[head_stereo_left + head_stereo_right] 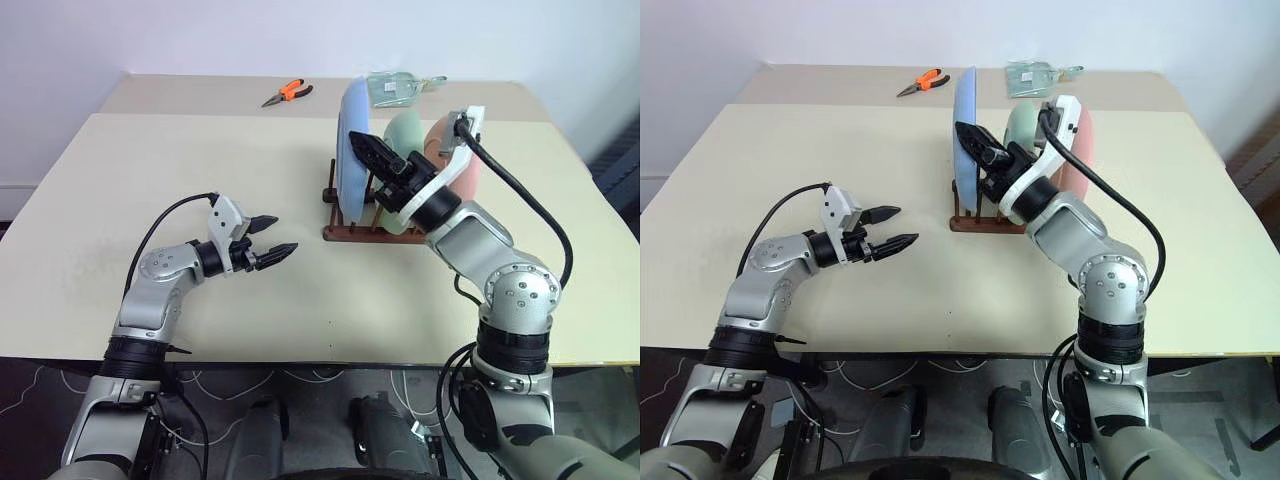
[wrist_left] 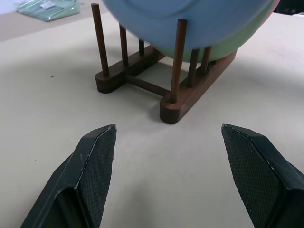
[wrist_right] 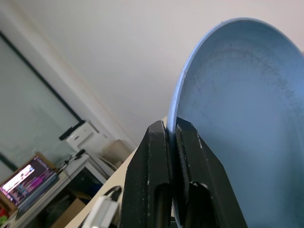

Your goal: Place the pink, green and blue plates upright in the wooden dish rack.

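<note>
The blue plate (image 1: pixel 352 150) is held upright just above its place at the left end of the wooden dish rack (image 1: pixel 350 232), just behind its front pegs. My right gripper (image 1: pixel 365 148) is shut on the blue plate's rim (image 3: pixel 178 109), reaching in from the right. Behind it the green plate (image 1: pixel 405 128) and the pink plate (image 1: pixel 468 185) stand on edge in the rack, partly hidden by my right arm. My left gripper (image 1: pixel 275 238) hovers low over the table to the left of the rack, open with nothing between its fingers (image 2: pixel 97 156), facing the rack (image 2: pixel 190 97).
Orange-handled pliers (image 1: pixel 288 93) and a clear plastic bag (image 1: pixel 395 88) lie at the far side of the beige table (image 1: pixel 150 200). Both arms reach in over the table's front edge.
</note>
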`<state>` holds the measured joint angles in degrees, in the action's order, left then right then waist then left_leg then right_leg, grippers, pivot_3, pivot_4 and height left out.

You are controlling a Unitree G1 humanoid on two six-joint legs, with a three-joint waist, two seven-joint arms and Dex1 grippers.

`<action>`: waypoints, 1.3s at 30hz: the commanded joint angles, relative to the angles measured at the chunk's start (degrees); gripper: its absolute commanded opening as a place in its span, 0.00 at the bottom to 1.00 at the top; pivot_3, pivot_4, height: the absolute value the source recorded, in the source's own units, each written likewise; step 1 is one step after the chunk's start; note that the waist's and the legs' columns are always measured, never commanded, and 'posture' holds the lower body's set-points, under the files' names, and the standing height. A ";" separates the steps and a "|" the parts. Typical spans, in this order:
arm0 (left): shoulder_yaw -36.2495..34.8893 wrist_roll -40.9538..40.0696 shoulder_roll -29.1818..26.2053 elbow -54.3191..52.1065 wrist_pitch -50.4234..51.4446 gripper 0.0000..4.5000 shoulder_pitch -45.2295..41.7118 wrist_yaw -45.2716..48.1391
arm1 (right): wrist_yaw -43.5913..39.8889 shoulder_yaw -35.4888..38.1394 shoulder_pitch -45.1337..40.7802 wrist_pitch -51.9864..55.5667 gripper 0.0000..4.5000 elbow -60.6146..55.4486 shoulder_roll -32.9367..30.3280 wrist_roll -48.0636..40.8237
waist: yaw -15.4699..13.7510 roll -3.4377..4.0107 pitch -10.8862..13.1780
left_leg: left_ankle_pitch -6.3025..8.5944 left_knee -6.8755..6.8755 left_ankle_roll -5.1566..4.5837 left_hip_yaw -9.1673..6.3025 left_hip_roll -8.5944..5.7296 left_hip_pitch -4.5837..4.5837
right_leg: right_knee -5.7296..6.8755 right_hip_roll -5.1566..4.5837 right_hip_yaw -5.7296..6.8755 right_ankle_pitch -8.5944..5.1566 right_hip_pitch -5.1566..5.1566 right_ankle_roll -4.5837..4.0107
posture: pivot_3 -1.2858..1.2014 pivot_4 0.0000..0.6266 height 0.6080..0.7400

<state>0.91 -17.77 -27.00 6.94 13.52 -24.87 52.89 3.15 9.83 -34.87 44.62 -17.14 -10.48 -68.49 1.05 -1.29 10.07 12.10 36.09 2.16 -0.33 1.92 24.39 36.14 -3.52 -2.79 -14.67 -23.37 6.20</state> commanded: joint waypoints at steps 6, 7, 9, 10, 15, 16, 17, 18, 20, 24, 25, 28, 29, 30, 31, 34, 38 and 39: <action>-0.72 -1.07 -0.10 -2.28 0.12 0.81 0.12 0.11 | -3.12 0.58 -4.11 -1.38 0.52 1.55 -2.99 4.33 | -0.04 0.01 0.01 | 0.00 0.00 0.00 0.01 0.00 0.01 | -0.02 -0.01 -0.01 0.00 -0.01 0.00 | 0.52 0.24 0.90; -0.70 -1.08 -0.11 -2.36 0.17 0.81 0.17 0.13 | -4.01 -0.16 -4.56 -1.48 0.63 1.23 -3.99 6.12 | -0.03 0.01 0.01 | 0.00 0.00 0.00 0.02 -0.01 0.01 | -0.02 -0.01 -0.01 0.00 -0.01 0.00 | 0.52 0.24 0.90; -0.61 -1.14 -0.10 -2.68 0.40 0.81 0.34 0.15 | -6.70 -2.73 -5.52 -1.79 0.74 -0.01 -7.21 11.20 | -0.01 0.02 0.01 | 0.00 0.00 0.00 0.03 -0.01 0.01 | -0.02 -0.01 -0.02 0.00 -0.02 -0.01 | 0.52 0.24 0.90; -0.54 -1.20 -0.09 -2.80 0.52 0.81 0.37 0.14 | -8.08 -4.04 -5.99 -2.19 0.74 -0.59 -9.05 13.96 | -0.01 0.02 0.01 | 0.00 0.00 0.00 0.03 -0.01 0.01 | -0.02 -0.01 -0.02 -0.01 -0.03 -0.01 | 0.52 0.24 0.90; -0.49 -1.28 -0.02 -3.40 1.09 0.81 0.41 -0.14 | -15.18 -6.61 -7.11 -4.75 0.74 -5.86 -18.61 23.73 | -0.14 0.01 0.02 | 0.00 -0.03 0.00 0.04 -0.01 0.04 | -0.05 -0.01 -0.02 -0.01 -0.06 -0.01 | 0.52 0.24 0.90; -0.43 -1.14 -0.14 -3.15 0.97 0.81 0.45 -0.01 | -15.80 -5.16 -6.33 -4.97 0.74 -7.75 -21.14 25.01 | -0.15 0.01 0.02 | 0.00 -0.03 0.00 0.04 -0.01 0.04 | -0.05 -0.01 -0.02 -0.01 -0.06 -0.01 | 0.52 0.24 0.90; -0.39 -1.02 -0.23 -2.93 0.87 0.81 0.48 0.10 | -16.24 -4.10 -5.73 -5.12 0.74 -9.02 -22.76 25.97 | -0.25 0.02 0.03 | 0.00 -0.03 0.00 0.04 -0.01 0.04 | -0.06 -0.01 -0.02 -0.01 -0.06 -0.01 | 0.52 0.24 0.90; -0.52 -0.48 -0.43 -2.43 0.15 0.81 0.48 -0.12 | -17.75 -1.47 -3.95 -5.88 0.74 -11.00 -25.61 26.69 | -0.33 0.01 0.02 | 0.00 -0.03 0.00 0.04 -0.01 0.06 | -0.06 -0.02 -0.02 -0.01 -0.07 -0.01 | 0.52 0.24 0.90; -0.98 0.28 -0.75 -1.57 -0.86 0.81 0.37 -0.80 | -20.00 3.73 -1.18 -5.67 0.74 -12.96 -28.87 24.86 | -0.53 -0.02 0.03 | 0.00 -0.04 0.00 0.03 -0.02 0.07 | -0.11 -0.04 -0.01 -0.02 -0.05 -0.02 | 0.52 0.24 0.90; -2.66 3.23 -2.78 3.59 -5.19 0.81 -0.08 -2.93 | -25.17 20.89 17.56 -3.26 0.99 -14.03 -36.36 26.16 | -1.31 -0.16 0.03 | 0.03 -0.01 -0.03 0.04 -0.03 0.06 | -0.19 -0.06 -0.01 -0.03 0.04 -0.02 | 0.52 0.24 0.90; -2.63 3.98 -3.51 5.18 -6.38 0.81 -0.05 -2.87 | -26.50 22.53 22.83 -3.82 0.99 -14.34 -37.33 28.35 | -1.33 -0.20 0.02 | 0.03 -0.05 -0.04 0.04 -0.04 0.07 | -0.24 -0.08 -0.01 -0.03 0.05 -0.03 | 0.52 0.24 0.90; -2.87 5.02 -4.89 9.20 -9.06 0.81 0.28 -2.45 | -31.06 21.93 37.87 -8.98 0.99 -12.50 -37.38 35.66 | -1.07 -0.12 -0.01 | 0.06 -0.05 -0.10 0.16 -0.03 -0.02 | -0.18 -0.07 -0.08 -0.03 0.03 -0.03 | 0.52 0.24 0.90; -2.99 5.30 -5.09 10.19 -9.91 0.81 0.36 -2.59 | -31.63 21.37 40.59 -11.09 0.99 -10.80 -36.20 37.42 | -0.87 -0.09 -0.02 | 0.07 -0.04 -0.10 0.17 -0.01 -0.04 | -0.16 -0.06 -0.08 -0.04 0.02 -0.05 | 0.52 0.24 0.90; -3.07 5.54 -5.21 10.82 -10.53 0.81 0.46 -2.72 | -31.81 20.98 42.12 -12.84 0.99 -8.98 -35.02 38.63 | -0.57 -0.10 -0.02 | 0.07 -0.03 -0.10 0.19 -0.01 -0.04 | -0.16 -0.07 -0.09 -0.05 0.00 -0.07 | 0.52 0.24 0.90; -3.07 5.60 -5.20 11.01 -10.91 0.81 0.59 -2.80 | -32.17 20.23 43.18 -15.05 0.99 -7.22 -34.16 40.19 | -0.23 -0.10 -0.02 | 0.07 0.03 -0.10 0.18 -0.01 -0.05 | -0.15 -0.06 -0.09 -0.05 0.02 -0.07 | 0.52 0.24 0.90; -3.07 5.52 -4.92 10.02 -10.91 0.81 1.14 -3.19 | -33.60 18.71 43.67 -18.97 0.99 -3.39 -31.81 42.04 | 0.16 -0.08 -0.01 | 0.07 0.06 -0.10 0.27 0.00 -0.08 | -0.15 -0.07 -0.16 -0.02 0.01 -0.09 | 0.52 0.24 0.90; -3.30 5.15 -4.99 7.70 -10.39 0.81 3.06 -3.52 | -35.19 15.78 43.24 -23.07 0.99 -1.33 -29.35 43.94 | -0.04 -0.08 -0.02 | 0.07 -0.03 -0.10 0.24 0.03 -0.10 | -0.15 -0.03 -0.15 -0.03 0.01 -0.09 | 0.52 0.24 0.90; -3.27 5.18 -4.91 7.16 -10.24 0.81 3.54 -3.73 | -35.63 15.20 42.92 -23.92 0.99 -0.86 -29.00 44.26 | -0.14 -0.08 -0.02 | 0.07 -0.03 -0.10 0.24 0.03 -0.09 | -0.15 -0.03 -0.14 -0.03 0.00 -0.09 | 0.52 0.24 0.90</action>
<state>-1.24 -12.04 -31.66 16.69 3.50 -21.58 49.57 -31.70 24.97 8.80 23.23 -17.92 -39.78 -24.85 0.91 -1.36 10.05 12.17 36.07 2.06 -0.10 1.95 24.32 35.99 -3.55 -2.93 -14.70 -23.38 6.11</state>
